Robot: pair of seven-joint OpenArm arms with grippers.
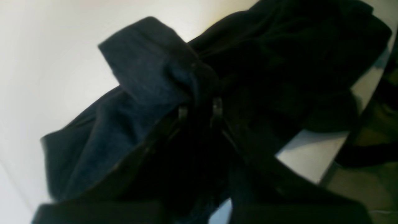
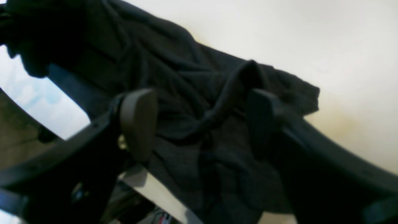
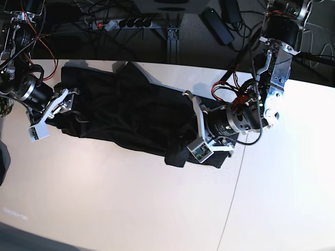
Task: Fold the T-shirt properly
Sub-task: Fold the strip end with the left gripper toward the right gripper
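Note:
The black T-shirt (image 3: pixel 131 115) lies crumpled in a long band across the back of the white table (image 3: pixel 131 209), from the far left to the middle. My left gripper (image 3: pixel 192 129) is at its right end. In the left wrist view the gripper (image 1: pixel 200 109) is shut on a bunched fold of the T-shirt (image 1: pixel 279 46), which drapes around the fingers. My right gripper (image 3: pixel 65 104) is at the shirt's left edge. In the right wrist view it (image 2: pixel 199 121) is open, with its pads wide apart over a raised fold of the T-shirt (image 2: pixel 174 77). No print shows.
A power strip (image 3: pixel 120 23) and cables lie on the dark floor behind the table's back edge. A seam (image 3: pixel 235 183) runs down the tabletop to the right of the shirt. The table edge (image 1: pixel 323 177) is close to my left gripper.

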